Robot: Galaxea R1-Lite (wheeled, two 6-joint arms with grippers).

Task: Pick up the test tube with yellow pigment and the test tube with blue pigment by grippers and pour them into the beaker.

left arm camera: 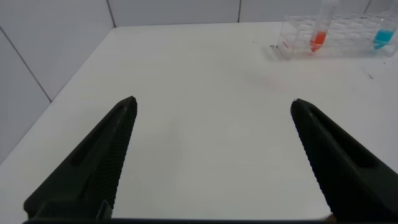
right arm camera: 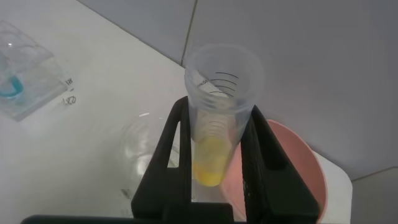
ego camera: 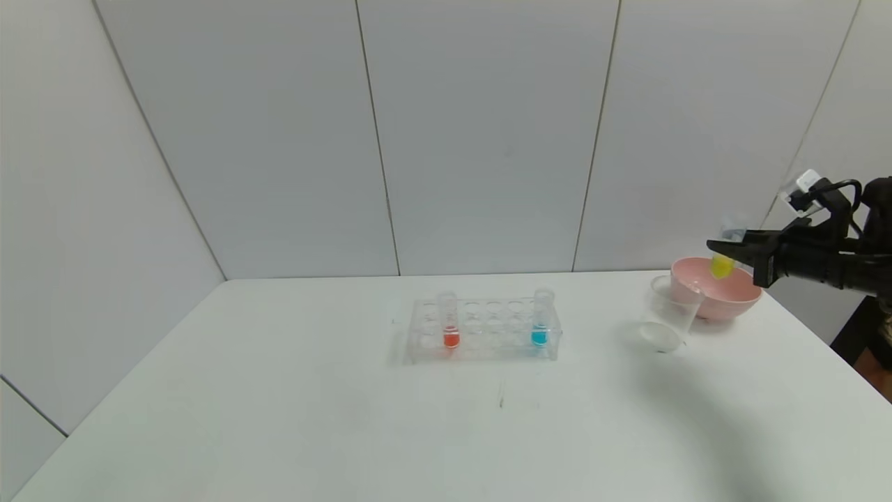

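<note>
My right gripper [ego camera: 725, 252] is shut on the test tube with yellow pigment [ego camera: 722, 265], held in the air over the pink bowl's near rim, just right of the beaker [ego camera: 670, 314]. In the right wrist view the tube [right arm camera: 214, 149] lies between the fingers [right arm camera: 177, 155], its mouth pointing toward the wrist camera and the yellow liquid at its rounded bottom. The clear beaker [right arm camera: 140, 149] stands below it. The test tube with blue pigment [ego camera: 541, 322] stands upright in the rack. My left gripper [left arm camera: 213, 106] is open and empty over bare table.
A clear tube rack [ego camera: 488, 333] stands mid-table and also holds a red-liquid tube [ego camera: 449, 322]. A pink bowl [ego camera: 728, 298] sits right behind the beaker near the table's far right corner. The white table [ego camera: 348, 418] ends close to the bowl.
</note>
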